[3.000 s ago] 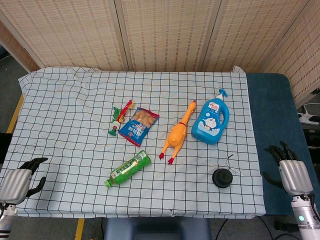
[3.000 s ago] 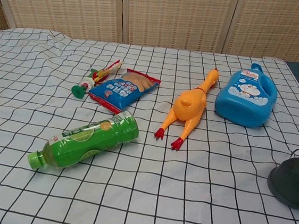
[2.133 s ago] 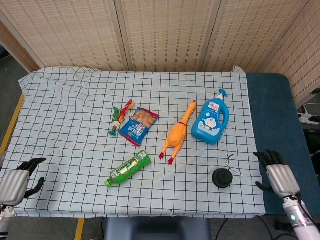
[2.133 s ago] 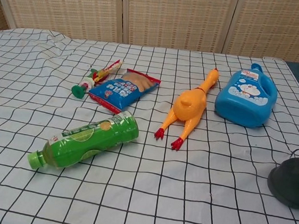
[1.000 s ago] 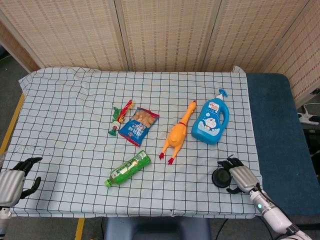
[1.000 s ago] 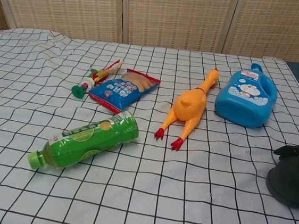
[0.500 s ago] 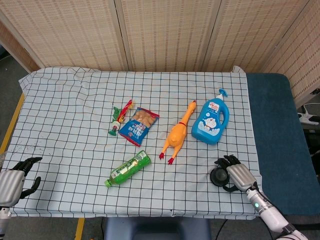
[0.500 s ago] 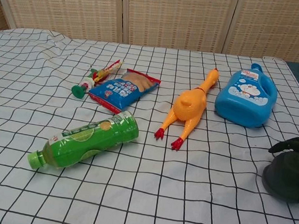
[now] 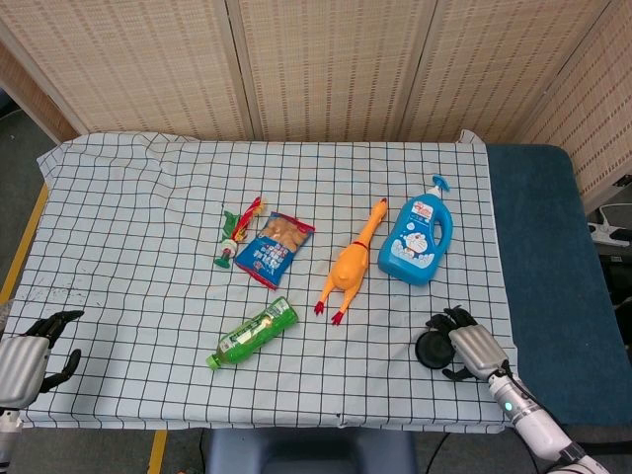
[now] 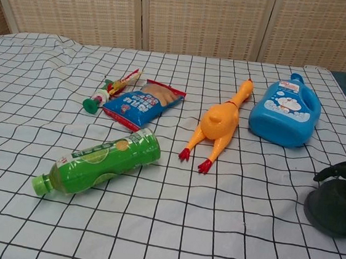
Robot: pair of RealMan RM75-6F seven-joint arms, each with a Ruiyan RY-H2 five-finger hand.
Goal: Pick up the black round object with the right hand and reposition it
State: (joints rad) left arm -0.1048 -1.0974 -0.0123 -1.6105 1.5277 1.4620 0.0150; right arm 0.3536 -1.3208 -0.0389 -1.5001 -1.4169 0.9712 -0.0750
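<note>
The black round object [image 9: 431, 350] [image 10: 333, 208] lies on the checked cloth near the table's front right corner. My right hand [image 9: 471, 350] is at its right side. Its dark fingers [image 10: 341, 169] curl over the object's far edge, and the thumb reaches round the near edge, so the hand grips it. The object still rests on the cloth. At the front left corner my left hand [image 9: 25, 359] sits off the cloth, holding nothing, with its fingers apart.
A blue detergent bottle [image 9: 417, 240] lies behind the black object. A yellow rubber chicken [image 9: 348, 268], a green drink bottle [image 9: 251, 334], a blue snack bag [image 9: 274, 248] and a small red-green toy [image 9: 237, 229] lie mid-table. The cloth's right edge [image 9: 515, 336] meets a blue surface.
My right hand came in from the blue surface on the right, and its fingers closed round the black object, nudging it slightly left. The left hand barely moved.
</note>
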